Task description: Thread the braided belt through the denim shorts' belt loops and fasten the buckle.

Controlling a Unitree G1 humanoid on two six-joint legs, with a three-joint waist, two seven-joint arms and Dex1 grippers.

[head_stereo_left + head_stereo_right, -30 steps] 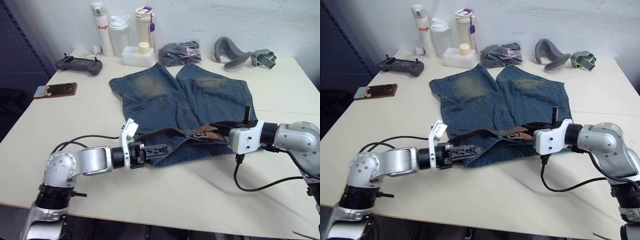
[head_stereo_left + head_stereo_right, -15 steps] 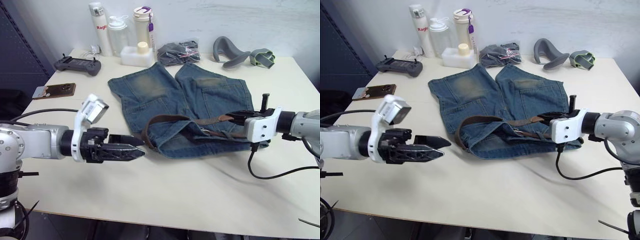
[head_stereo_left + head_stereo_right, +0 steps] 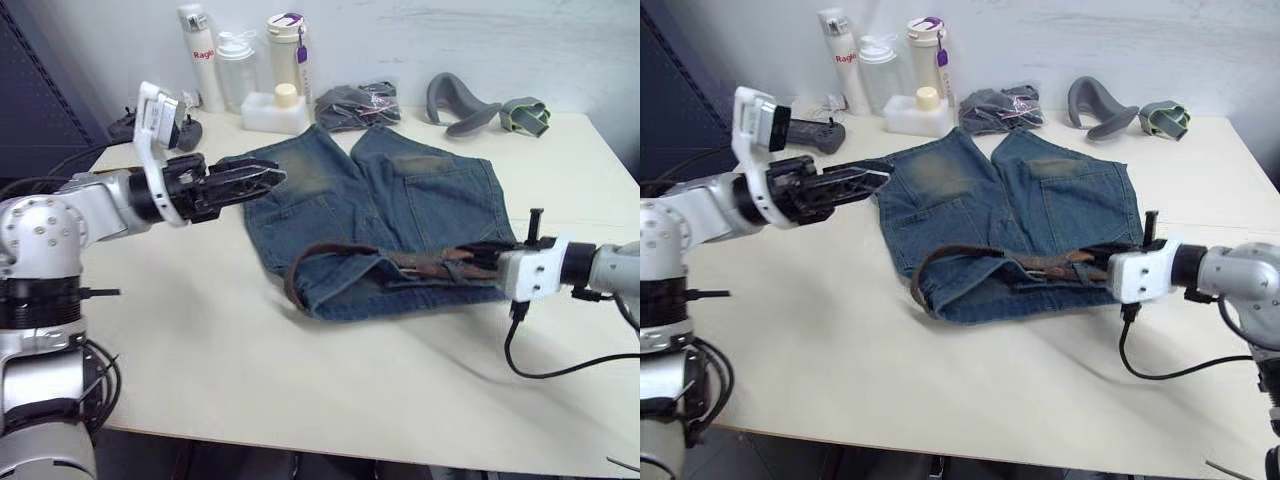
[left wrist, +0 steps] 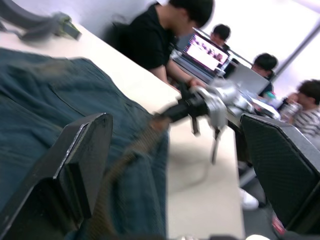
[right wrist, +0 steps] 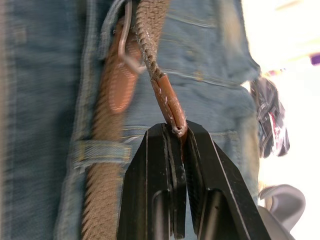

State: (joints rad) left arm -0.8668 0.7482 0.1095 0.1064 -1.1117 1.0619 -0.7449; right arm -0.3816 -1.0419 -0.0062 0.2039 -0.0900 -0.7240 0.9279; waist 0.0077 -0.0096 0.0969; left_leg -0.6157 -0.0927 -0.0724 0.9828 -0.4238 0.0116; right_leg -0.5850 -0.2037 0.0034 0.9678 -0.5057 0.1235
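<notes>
A: What's nearest to the robot on the tabletop (image 3: 300, 380)?

B: The waistband edge of the denim shorts (image 3: 380, 215), which lie flat with the legs pointing away. The braided belt (image 3: 345, 255) runs along that waistband and loops out past the shorts' left end.

A: And the right tool (image 5: 177, 131)?

B: It is clamped on the belt's plain brown tip, at the right end of the waistband. The right wrist view shows the tip pinched between both fingers, with the strap passing over the buckle (image 5: 126, 47) just beyond. I'd judge it holds the tip so it can be threaded through the buckle.

A: Is the buckle fastened?

B: No, the tip has yet to go through it. One of the belt loops (image 5: 95, 150) sits over the strap, so the threading looks done there at least.

A: The left tool (image 3: 262, 177)?

B: It is raised above the far left corner of the shorts, gripping nothing. The left wrist view shows its fingers (image 4: 82, 160) spread wide apart. It seems lifted clear of the cloth.

A: Behind all that?

B: Bottles (image 3: 245, 60), a bagged dark bundle (image 3: 358, 103) and a controller (image 3: 815, 133) line the far edge, well apart from the work.
</notes>
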